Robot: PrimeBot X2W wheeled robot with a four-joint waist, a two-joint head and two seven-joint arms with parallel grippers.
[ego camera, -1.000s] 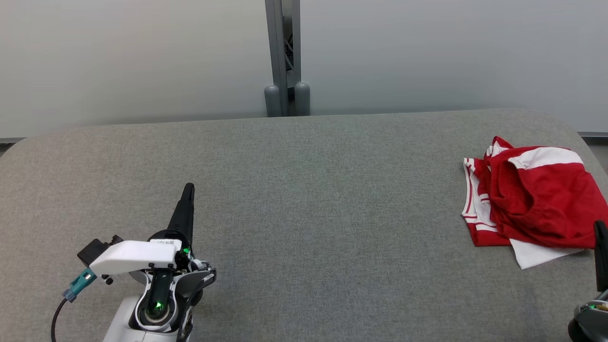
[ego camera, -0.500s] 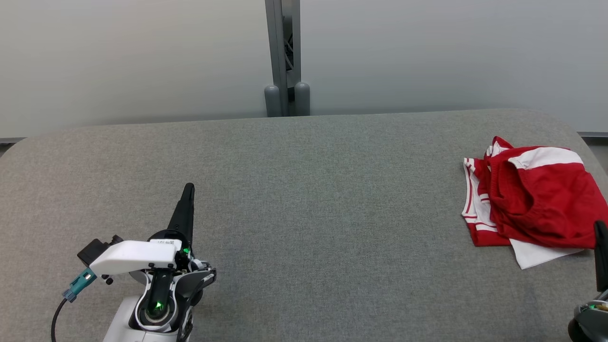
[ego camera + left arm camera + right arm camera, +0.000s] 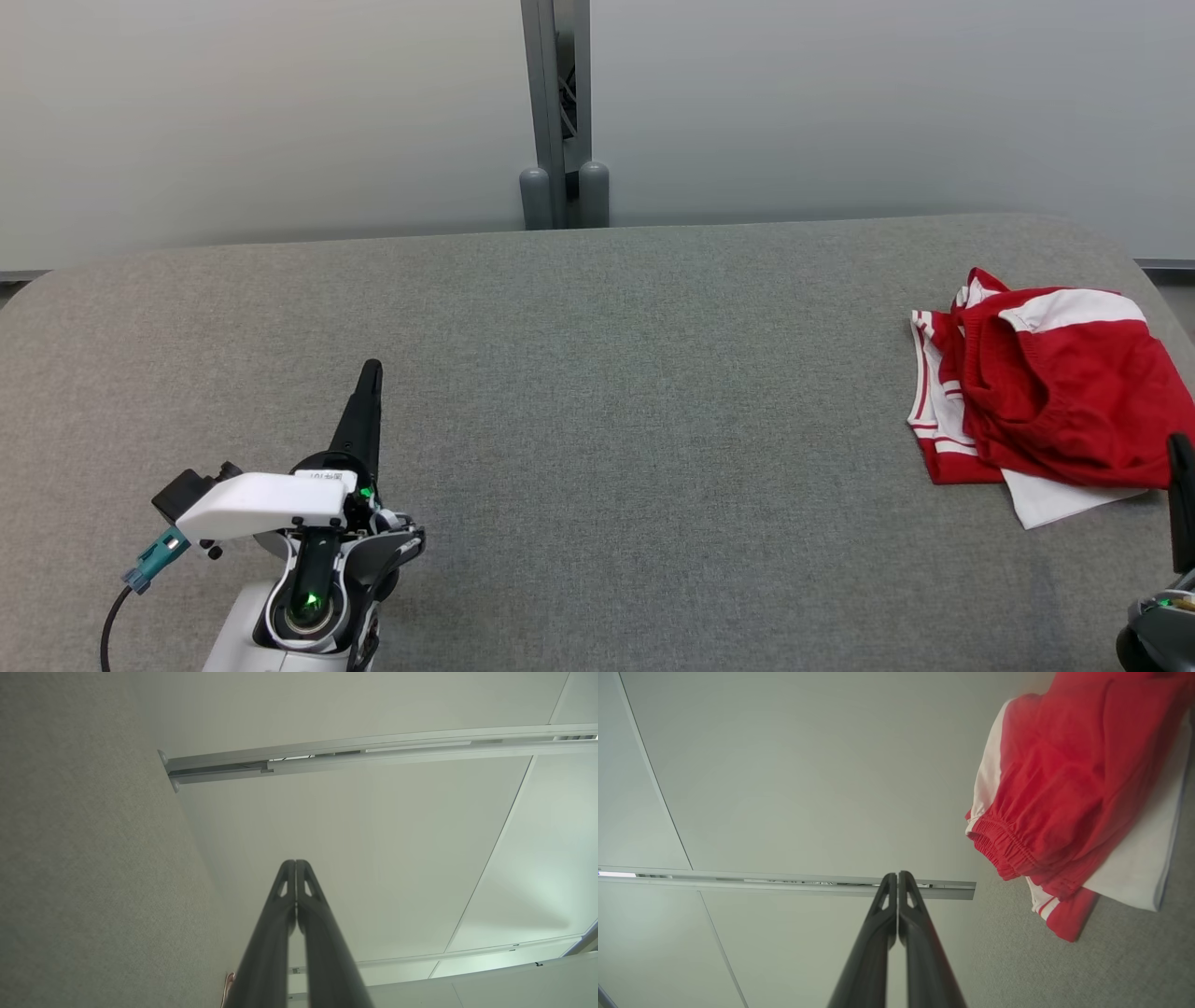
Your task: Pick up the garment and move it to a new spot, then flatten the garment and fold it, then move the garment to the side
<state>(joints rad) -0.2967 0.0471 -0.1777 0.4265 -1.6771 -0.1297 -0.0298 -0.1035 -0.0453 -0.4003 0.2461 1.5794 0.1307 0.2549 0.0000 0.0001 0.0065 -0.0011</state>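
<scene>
One crumpled red-and-white garment (image 3: 1064,401), gathered elastic waistband (image 3: 1004,854), coarse grey table (image 3: 597,373)

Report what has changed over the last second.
Nothing visibly changed. The left hand and the right hand stay shut and empty. The red and white garment lies bunched at the right end of the table, as before.

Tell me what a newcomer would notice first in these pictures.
The red and white garment, lying crumpled near the right end of the grey table, stands out first. Next comes the left gripper, shut, over the table's near left, and the right gripper, also shut, close by the garment's near edge.
</scene>
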